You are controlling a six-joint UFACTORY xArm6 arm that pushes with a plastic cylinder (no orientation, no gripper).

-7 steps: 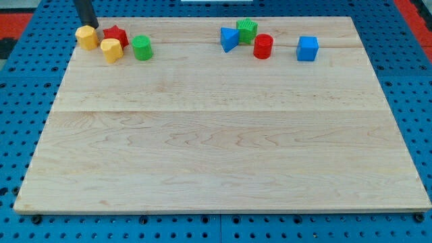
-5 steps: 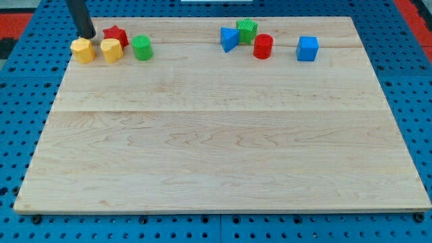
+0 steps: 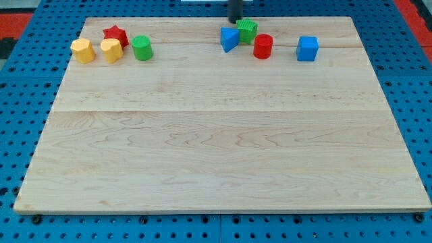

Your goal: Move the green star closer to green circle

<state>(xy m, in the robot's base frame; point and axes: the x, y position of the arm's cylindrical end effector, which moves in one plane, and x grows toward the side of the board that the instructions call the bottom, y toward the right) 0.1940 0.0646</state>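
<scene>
The green star [image 3: 248, 30] stands near the top middle of the wooden board, touching the blue triangle [image 3: 229, 38] on its left. The green circle [image 3: 142, 48] stands at the top left, far to the left of the star. My tip [image 3: 235, 21] is at the view's top edge, just above and left of the green star, close to it; I cannot tell if it touches.
A red cylinder [image 3: 263, 46] and a blue cube [image 3: 308, 48] stand right of the star. A red star [image 3: 115, 34] and two yellow blocks [image 3: 111, 50] [image 3: 82, 50] stand left of the green circle. The board [image 3: 216, 135] lies on a blue pegboard.
My tip has moved from the top left, beside the yellow blocks, across to the top middle by the green star. The left yellow block had been pushed slightly down-left earlier.
</scene>
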